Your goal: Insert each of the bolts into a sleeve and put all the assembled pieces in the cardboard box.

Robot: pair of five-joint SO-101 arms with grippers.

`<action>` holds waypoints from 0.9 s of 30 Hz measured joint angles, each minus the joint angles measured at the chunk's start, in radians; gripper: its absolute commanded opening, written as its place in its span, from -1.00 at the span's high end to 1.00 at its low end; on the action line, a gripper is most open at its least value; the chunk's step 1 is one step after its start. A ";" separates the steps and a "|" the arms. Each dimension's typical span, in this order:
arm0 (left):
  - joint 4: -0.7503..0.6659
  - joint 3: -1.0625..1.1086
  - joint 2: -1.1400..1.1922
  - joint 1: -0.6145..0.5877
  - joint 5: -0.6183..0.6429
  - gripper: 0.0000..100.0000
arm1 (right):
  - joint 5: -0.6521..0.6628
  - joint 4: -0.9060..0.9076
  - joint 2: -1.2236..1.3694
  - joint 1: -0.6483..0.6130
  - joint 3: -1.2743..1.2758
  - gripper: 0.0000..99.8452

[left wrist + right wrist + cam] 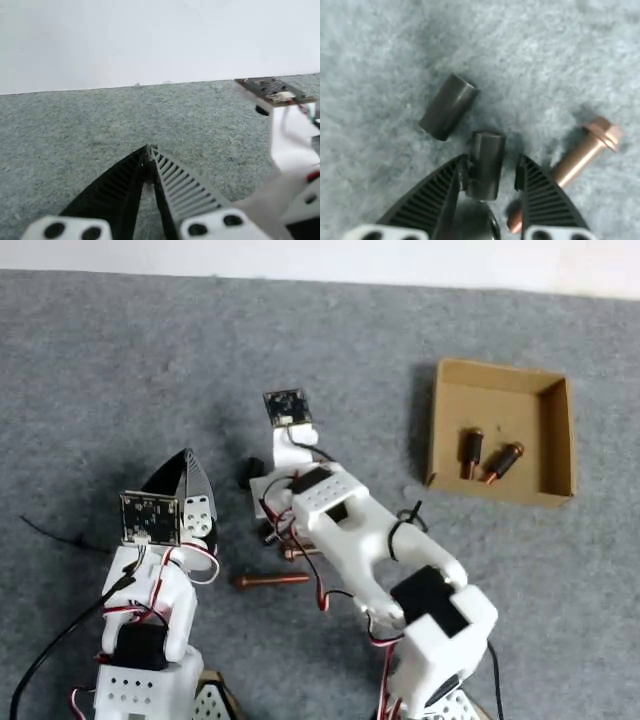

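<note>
My left fingers [149, 150] are pressed together on nothing, tips pointing out across the grey carpeted desk [100, 360]. I judge they are parked aside until there is a part to take. A loose copper flanged bolt [272, 581] lies flat on the desk between my two arms, with no sleeve on it.

My right fingers [492, 162] are spread around a short black tubular sleeve [487, 145]. One finger touches its side and the other stands just apart, so nothing is pinched yet. I straddle it so that closing would take it across its width and leave the bore free for a bolt. Another copper bolt [585, 152] lies just beside my outer finger, handy for that. A second black sleeve [447, 106] lies on its side a little beyond.

Farthest off, the shallow cardboard box [555, 440] holds two assembled pieces [470, 448], so I reckon three pairs are left.
</note>
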 measured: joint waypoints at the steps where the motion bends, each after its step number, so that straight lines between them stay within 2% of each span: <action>1: 0.000 0.000 0.000 0.000 0.000 0.99 | 0.005 0.000 0.018 0.002 -0.015 0.72; 4: 0.000 0.000 0.000 0.000 0.000 0.99 | 0.009 0.031 0.069 0.011 -0.075 0.72; 11: 0.000 0.000 0.000 0.000 0.000 0.99 | 0.009 0.250 0.183 0.020 -0.295 0.73; 18: 0.000 0.000 0.000 0.000 0.000 0.99 | 0.011 0.347 0.206 0.021 -0.359 0.73; 20: 0.000 0.000 0.000 0.000 0.000 0.99 | 0.011 0.362 0.206 0.021 -0.359 0.78; 23: 0.000 0.000 0.000 0.000 0.000 0.99 | 0.011 0.374 0.206 0.023 -0.361 0.98; 27: 0.000 0.000 0.000 0.000 0.000 0.99 | 0.012 0.391 0.206 0.029 -0.361 0.99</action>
